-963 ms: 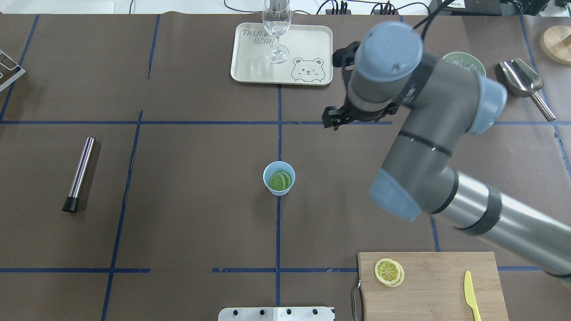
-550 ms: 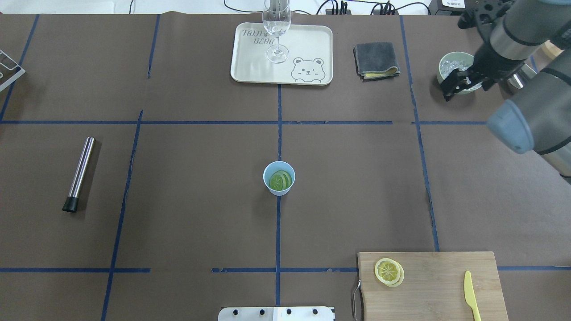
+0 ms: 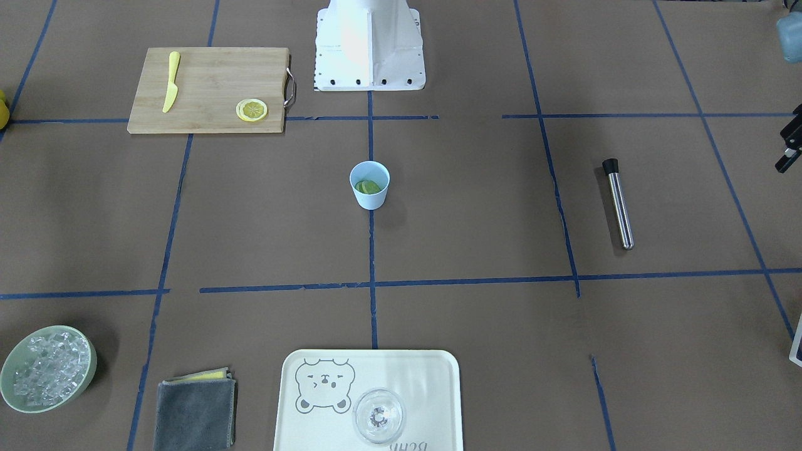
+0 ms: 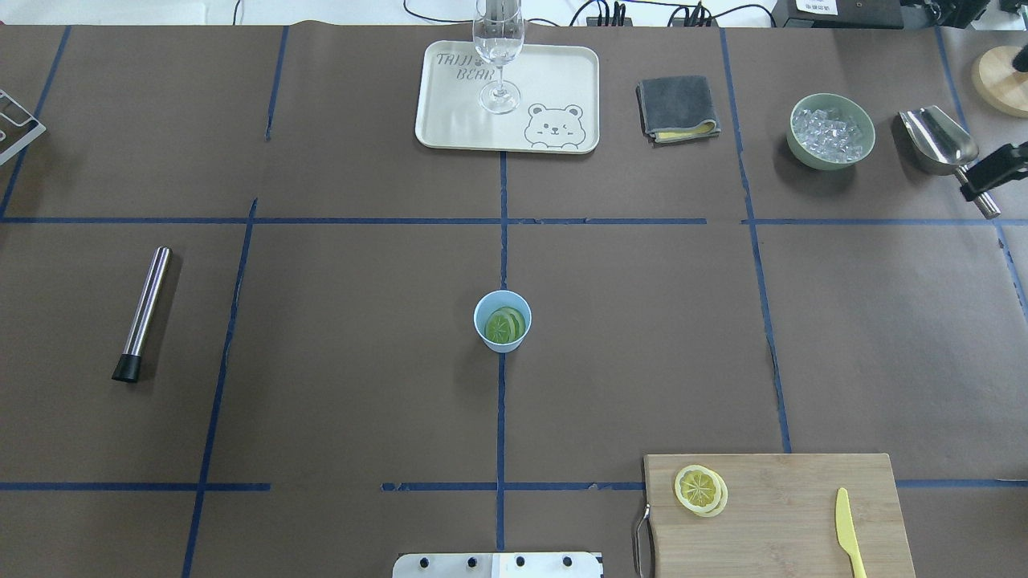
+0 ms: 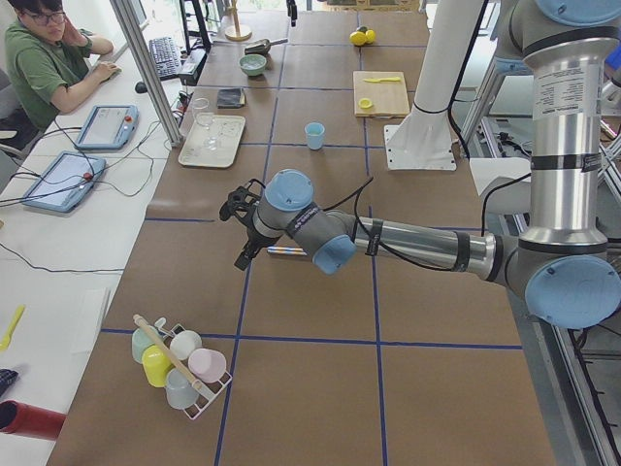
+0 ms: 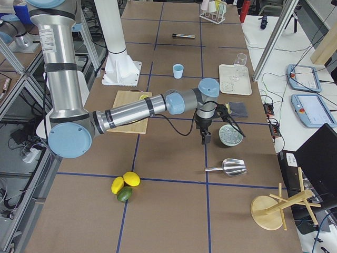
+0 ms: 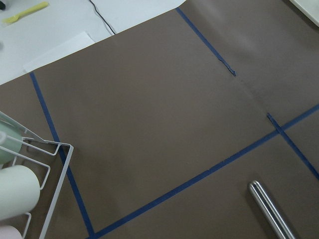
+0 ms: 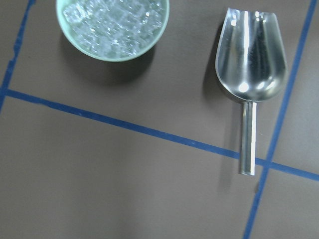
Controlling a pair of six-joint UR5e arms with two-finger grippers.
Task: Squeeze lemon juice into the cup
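Note:
The light-blue cup (image 4: 502, 321) stands upright at the table's centre, also seen in the front-facing view (image 3: 369, 184). Green lemon (image 4: 504, 327) slices lie inside it, cut face up. My right gripper (image 4: 973, 186) shows only as a black tip at the overhead view's right edge, beside the metal scoop (image 4: 938, 140) and far from the cup. My left gripper (image 3: 784, 161) peeks in at the front-facing view's right edge, beyond the steel muddler (image 3: 618, 203). Neither wrist view shows fingers, but both grippers are open.
A pale-green bowl of ice (image 4: 830, 130), a folded grey cloth (image 4: 677, 107) and a tray (image 4: 562, 80) with a clear glass (image 4: 498, 48) line the far side. The cutting board (image 4: 787, 514) holds a thin lemon slice (image 4: 699, 489) and a yellow knife (image 4: 847, 530). Whole lemons (image 6: 126, 182) lie at the right end.
The right arm swung from above the table's middle out to the right edge, passing over the ice bowl and uncovering the cloth. The cup and its lemon stayed put.

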